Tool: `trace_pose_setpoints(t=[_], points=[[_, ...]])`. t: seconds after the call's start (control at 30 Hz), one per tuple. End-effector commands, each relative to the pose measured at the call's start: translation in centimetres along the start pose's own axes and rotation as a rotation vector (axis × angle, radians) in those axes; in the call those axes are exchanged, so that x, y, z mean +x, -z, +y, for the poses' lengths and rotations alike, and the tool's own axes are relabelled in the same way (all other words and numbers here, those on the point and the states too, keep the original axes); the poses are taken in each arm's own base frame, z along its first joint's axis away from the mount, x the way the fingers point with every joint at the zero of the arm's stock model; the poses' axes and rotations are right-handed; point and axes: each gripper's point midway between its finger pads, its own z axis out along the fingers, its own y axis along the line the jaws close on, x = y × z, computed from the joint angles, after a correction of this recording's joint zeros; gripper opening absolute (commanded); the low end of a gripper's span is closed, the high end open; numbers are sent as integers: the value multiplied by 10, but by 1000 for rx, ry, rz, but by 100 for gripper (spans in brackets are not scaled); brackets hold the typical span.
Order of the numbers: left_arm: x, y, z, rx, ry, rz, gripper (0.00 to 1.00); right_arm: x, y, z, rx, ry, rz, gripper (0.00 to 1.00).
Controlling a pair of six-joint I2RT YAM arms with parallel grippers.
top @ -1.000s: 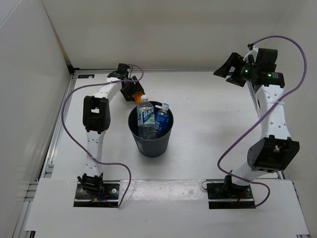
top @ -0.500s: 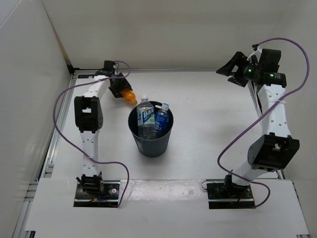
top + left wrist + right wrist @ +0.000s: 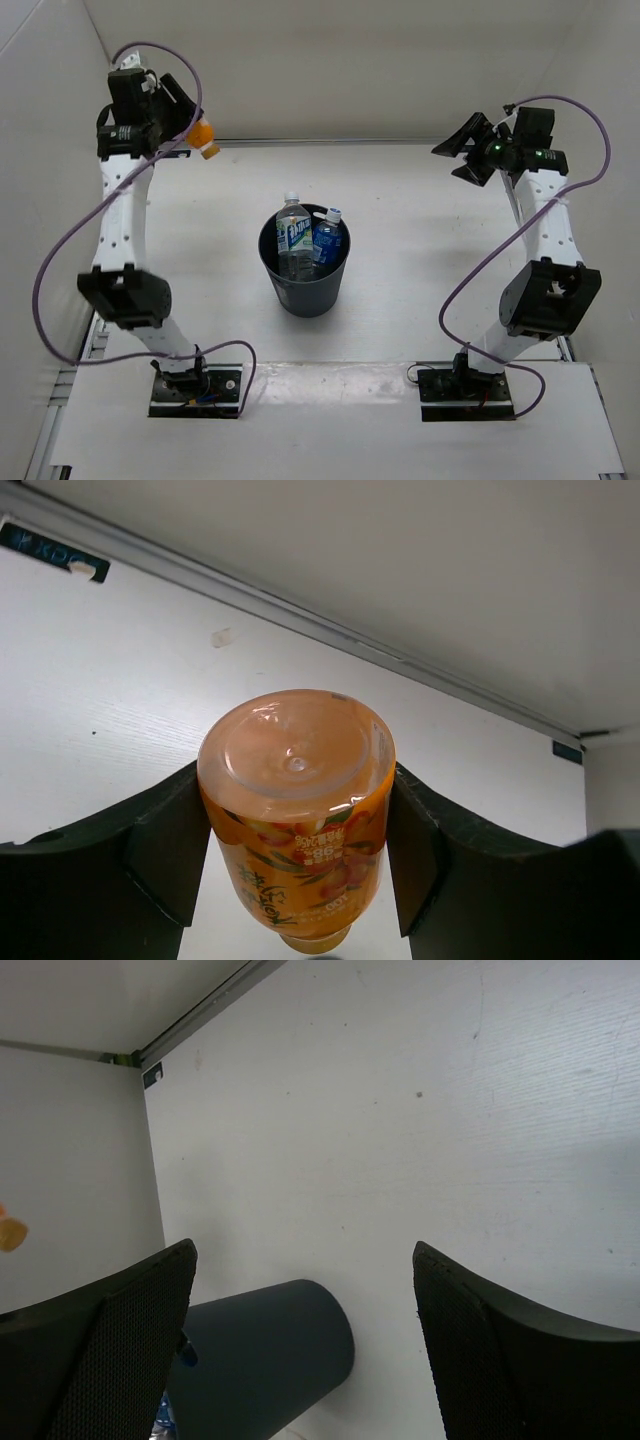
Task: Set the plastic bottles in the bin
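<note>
Top external view: the left pincer (image 3: 190,133) hangs high near the far-left wall, clamped on the short orange bottle (image 3: 205,138). The white-blue labelled bottle (image 3: 292,235) and the blue-labelled bottle (image 3: 327,241) stand in the bin (image 3: 305,288) mid-worktop (image 3: 430,240). Deeper contents are hard to make out. The right pincer (image 3: 462,150) gapes wide, holding nothing.
</note>
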Motion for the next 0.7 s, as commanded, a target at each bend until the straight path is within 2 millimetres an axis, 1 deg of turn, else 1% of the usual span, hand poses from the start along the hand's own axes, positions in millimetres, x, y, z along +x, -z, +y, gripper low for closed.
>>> trace_pose_setpoints(t=[0.0, 0.03, 0.07, 0.1, 0.13, 0.17, 0.2, 0.23, 0.27, 0.3, 0.33, 0.4, 0.43, 0.47, 0.5, 0.53, 0.57, 0.6, 0.63, 0.67], points=[[2, 49, -16, 45, -102, -28, 28, 10, -5, 10, -34, -35, 15, 90], [3, 74, -23, 70, -115, -49, 28, 19, -6, 14, -53, -36, 37, 90], [7, 81, -25, 81, -122, -51, 27, 22, -7, 15, -56, -39, 39, 90], [20, 84, -22, 81, -168, -28, 27, 28, -7, 15, -55, -36, 47, 90], [33, 111, -42, 144, -212, -42, 27, 32, -5, 22, -65, -20, 51, 90], [38, 119, -46, 166, -260, -46, 27, 35, -4, 23, -67, -13, 55, 90], [59, 117, -42, 170, -304, -2, 27, 42, -2, 23, -65, -5, 66, 90], [68, 144, -65, 252, -349, -22, 27, 44, 3, 25, -68, 5, 60, 90], [76, 151, -70, 281, -373, -13, 27, 45, 9, 27, -71, 15, 50, 90], [91, 151, -69, 292, -384, 18, 27, 53, 9, 21, -59, 4, 67, 90], [108, 168, -83, 353, -401, 36, 27, 55, 17, 26, -68, 18, 56, 90], [127, 169, -84, 368, -404, 69, 27, 63, 22, 21, -48, 20, 70, 90], [138, 180, -89, 396, -392, 76, 27, 67, 24, 20, -43, 25, 77, 90], [143, 179, -87, 391, -387, 78, 27, 73, 35, 23, -39, 56, 76, 90], [142, 189, -93, 421, -382, 55, 27, 76, 39, 25, -37, 67, 76, 90], [151, 187, -92, 421, -383, 76, 27, 79, 47, 28, -40, 87, 69, 90], [154, 189, -93, 428, -388, 81, 27, 86, 55, 26, -20, 122, 76, 90], [156, 194, -95, 442, -395, 80, 27, 89, 63, 30, -24, 145, 65, 90], [160, 196, -97, 449, -402, 86, 27, 95, 63, 24, -6, 153, 75, 90], [168, 195, -95, 455, -411, 104, 27, 99, 71, 26, -5, 147, 64, 90]])
